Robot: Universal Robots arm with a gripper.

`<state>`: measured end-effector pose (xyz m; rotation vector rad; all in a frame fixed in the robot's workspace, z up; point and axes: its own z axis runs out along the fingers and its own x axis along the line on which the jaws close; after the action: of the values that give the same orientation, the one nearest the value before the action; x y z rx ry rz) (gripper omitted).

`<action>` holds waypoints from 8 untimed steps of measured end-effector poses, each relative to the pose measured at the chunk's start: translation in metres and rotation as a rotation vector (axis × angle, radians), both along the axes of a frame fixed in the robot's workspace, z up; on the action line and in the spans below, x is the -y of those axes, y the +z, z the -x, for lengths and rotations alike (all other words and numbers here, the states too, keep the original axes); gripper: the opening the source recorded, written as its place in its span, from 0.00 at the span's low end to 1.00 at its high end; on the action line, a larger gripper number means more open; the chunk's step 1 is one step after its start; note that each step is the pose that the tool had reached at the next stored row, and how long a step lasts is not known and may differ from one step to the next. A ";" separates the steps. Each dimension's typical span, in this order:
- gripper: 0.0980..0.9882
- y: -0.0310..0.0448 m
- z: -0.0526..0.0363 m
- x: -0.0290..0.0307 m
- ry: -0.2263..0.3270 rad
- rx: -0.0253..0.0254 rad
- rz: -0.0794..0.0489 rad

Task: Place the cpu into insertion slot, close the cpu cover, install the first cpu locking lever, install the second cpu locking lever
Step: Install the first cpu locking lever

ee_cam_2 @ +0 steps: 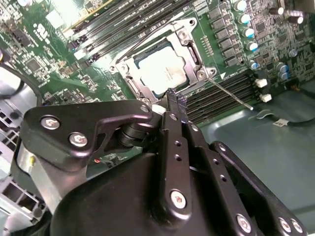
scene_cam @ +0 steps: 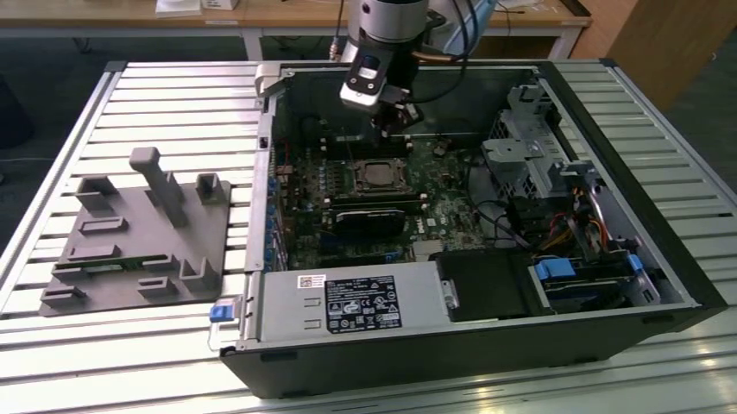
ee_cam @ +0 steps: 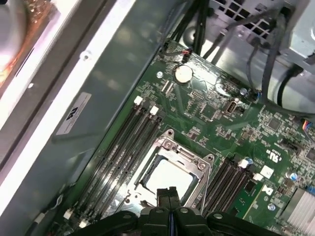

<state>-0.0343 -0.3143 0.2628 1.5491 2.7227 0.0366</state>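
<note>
Exterior view: gripper (scene_cam: 398,129) hovering upper centre of frame; cpu (scene_cam: 378,175) sitting mid-frame on motherboard (scene_cam: 451,188).
Second wrist view: jaws pressing together, gripping nothing; cpu lying in insertion slot (ee_cam_2: 140,59), cpu cover (ee_cam_2: 192,51) framing it.
First wrist view: cover looking thin, stiff, light, probably best handled by pushing on its rim.

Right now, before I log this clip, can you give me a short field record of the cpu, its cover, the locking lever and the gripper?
cpu: seated under its cover, silver top up
cpu cover: down flat around the cpu
locking lever: one thin rod angled away from the cover, seemingly unlatched
gripper: shut, holding nothing, tips near the cover's edge
contact with cover: cannot tell
</note>
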 end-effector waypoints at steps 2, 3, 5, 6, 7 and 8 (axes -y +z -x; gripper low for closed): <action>0.02 0.0000 0.0000 0.0000 0.020 0.0001 0.000; 0.02 0.0000 0.0000 0.0000 0.030 0.0000 0.000; 0.02 0.0000 0.0000 0.0000 0.049 0.0000 0.000; 0.02 0.0000 0.0000 0.0000 0.059 0.0000 0.000; 0.02 0.0000 0.0000 0.0000 0.069 0.0000 0.000; 0.02 0.0000 0.0000 0.0000 0.078 0.0000 0.000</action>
<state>-0.0343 -0.3143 0.2628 1.4423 2.7818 0.0372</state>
